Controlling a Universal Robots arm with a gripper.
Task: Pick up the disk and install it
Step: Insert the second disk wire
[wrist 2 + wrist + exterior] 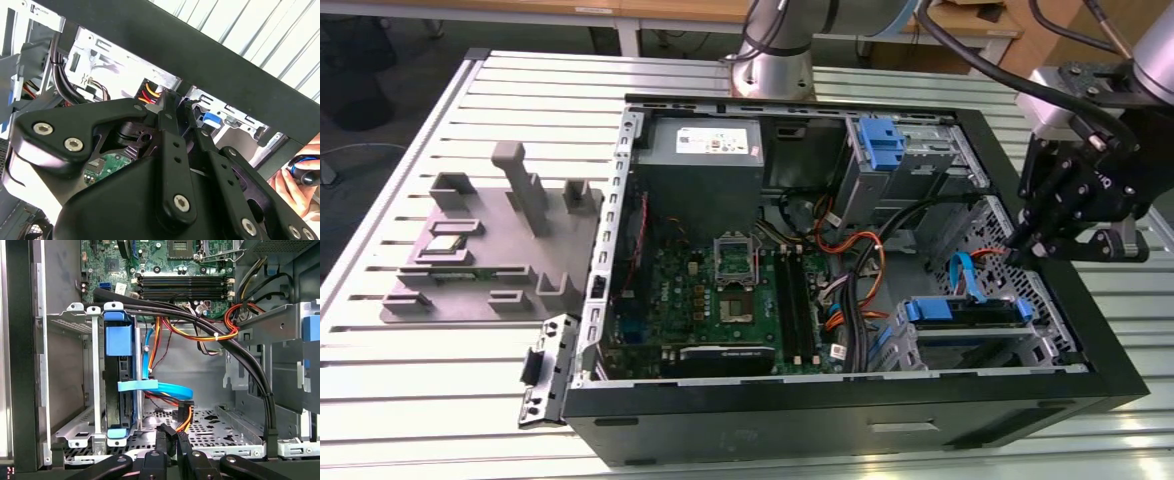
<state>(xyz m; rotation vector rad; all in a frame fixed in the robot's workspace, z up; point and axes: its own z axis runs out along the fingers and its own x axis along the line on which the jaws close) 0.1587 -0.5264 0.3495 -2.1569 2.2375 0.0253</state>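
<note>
The disk [965, 311] sits edge-on in the metal drive cage [1014, 345] at the case's front corner, on the exterior view's right. Its blue rails show and its label is hidden. In the first wrist view the disk [120, 385] stands upright in the cage slot, with a blue data cable [165, 388] running from its side. My gripper [1017, 254] hangs over the case's right wall, just beyond the cage and apart from the disk. Its black fingers [163, 440] are shut with nothing between them, which the gripper [175, 102] in the second wrist view also shows.
The open black computer case [854, 410] lies on a slatted metal table [427, 390]. Inside are the motherboard [720, 300], a grey power supply [700, 160], an upright blue bracket [881, 145] and bundled cables [200, 322]. A grey fixture [480, 240] lies outside. A person's hand [295, 182] is nearby.
</note>
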